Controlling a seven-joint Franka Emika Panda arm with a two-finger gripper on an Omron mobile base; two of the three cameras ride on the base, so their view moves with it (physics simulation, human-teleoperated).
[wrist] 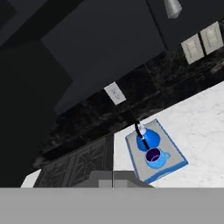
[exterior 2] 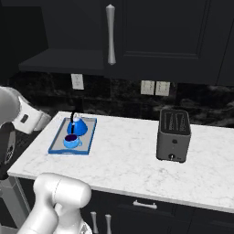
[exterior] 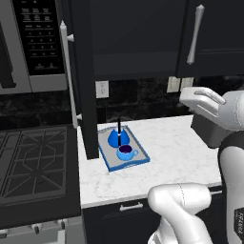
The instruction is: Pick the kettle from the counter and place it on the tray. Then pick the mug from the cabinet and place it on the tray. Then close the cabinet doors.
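The blue-rimmed grey tray (exterior: 139, 160) (exterior 2: 54, 147) (wrist: 177, 154) lies on the white marble counter (exterior: 176, 152) (exterior 2: 132, 160) near its left end. The cone-shaped blue kettle (exterior: 118, 137) (exterior 2: 77, 126) (wrist: 147, 139) stands on the tray's far half. The blue mug (exterior: 126, 152) (exterior 2: 71, 140) (wrist: 154, 158) sits just in front of it on the tray. Above, the dark cabinet (exterior: 138, 43) (wrist: 100, 48) has its left door (exterior: 86, 86) swung open and its right door (exterior: 209, 33) (exterior 2: 151, 32) closed. My gripper (wrist: 112, 179) is shut and empty, hanging in the air apart from the tray.
A black gas stove (exterior: 33, 162) lies left of the counter, under a grey microwave (exterior: 33, 43). A dark toaster (exterior 2: 173, 135) stands on the counter to the right. Wall outlets (exterior 2: 155, 87) are on the backsplash. The open door's edge hangs above the tray's left side.
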